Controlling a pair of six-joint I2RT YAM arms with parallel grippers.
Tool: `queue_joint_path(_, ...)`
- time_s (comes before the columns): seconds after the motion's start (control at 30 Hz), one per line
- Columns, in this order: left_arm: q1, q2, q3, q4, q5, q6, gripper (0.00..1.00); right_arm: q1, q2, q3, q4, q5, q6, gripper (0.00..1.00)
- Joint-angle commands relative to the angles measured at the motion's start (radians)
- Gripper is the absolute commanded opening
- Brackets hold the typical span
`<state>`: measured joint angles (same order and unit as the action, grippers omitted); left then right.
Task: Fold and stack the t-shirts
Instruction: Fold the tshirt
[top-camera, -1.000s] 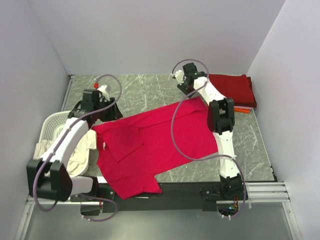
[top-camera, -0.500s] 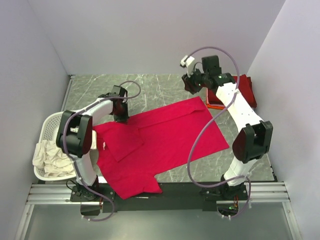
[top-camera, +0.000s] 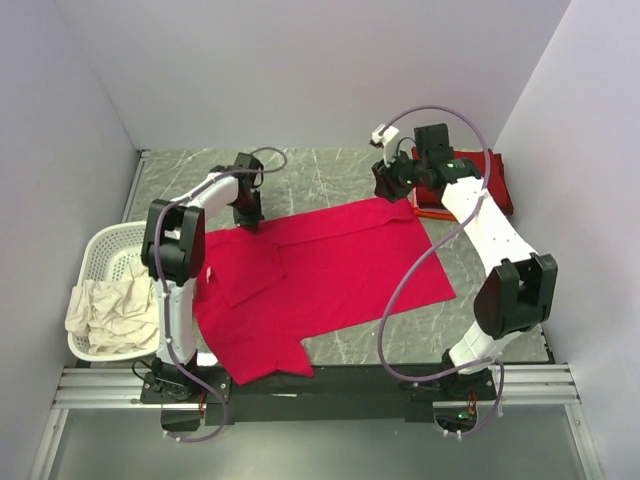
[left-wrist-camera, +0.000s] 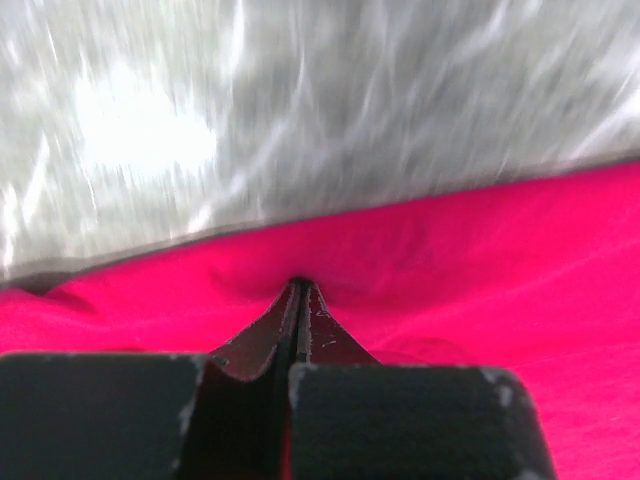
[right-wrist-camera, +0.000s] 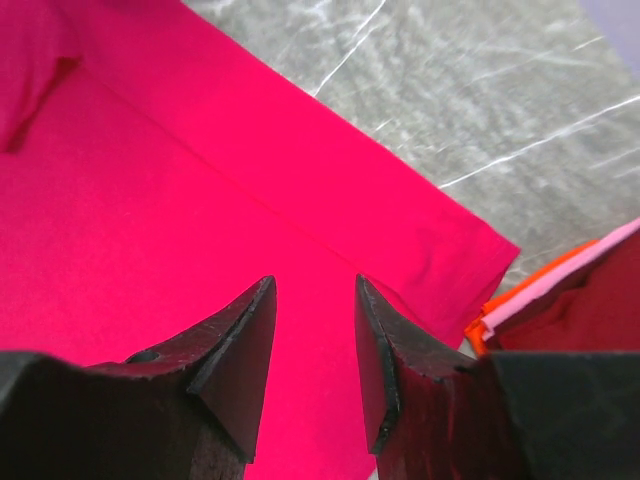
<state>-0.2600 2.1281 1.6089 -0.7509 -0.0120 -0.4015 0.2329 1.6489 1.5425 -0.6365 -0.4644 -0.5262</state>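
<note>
One basket (top-camera: 105, 245) left and a maroon stack (top-camera: 495, 180) right flank the crimson t-shirt (top-camera: 320, 275) on the table (top-camera: 310, 175), the left tool (left-wrist-camera: 298, 290) pinching its far edge, the right tool (right-wrist-camera: 315, 285) half-open over its corner.

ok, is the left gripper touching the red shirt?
Touching. Left wrist view: the left gripper has its shut fingers pressed into the red shirt, cloth puckering at their tips.

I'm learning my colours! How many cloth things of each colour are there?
red shirt: 1
dark red shirt: 1
orange cloth: 1
pale pink layer: 1
cream heap: 1, maybe several pieces
Total: 5
</note>
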Motion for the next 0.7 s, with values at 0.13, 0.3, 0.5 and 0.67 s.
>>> queue_joint_path(0.13,0.061,0.280,0.258,-0.036,0.018,0.023,0.03,-0.032,-0.041,-0.024,0.023,-0.031,0.008,0.45)
queue_joint_path(0.3,0.076,0.378,0.480,-0.087,0.090,0.029,0.05,-0.038,0.029,-0.007,0.005,0.021,-0.014,0.46)
queue_joint_path(0.5,0.099,0.328,0.491,-0.056,0.110,0.032,0.12,-0.044,0.192,0.079,-0.054,0.122,-0.070,0.46)
queue_joint_path(0.67,0.130,0.084,0.349,0.030,0.070,0.067,0.24,-0.049,0.278,0.103,-0.088,0.127,-0.115,0.46)
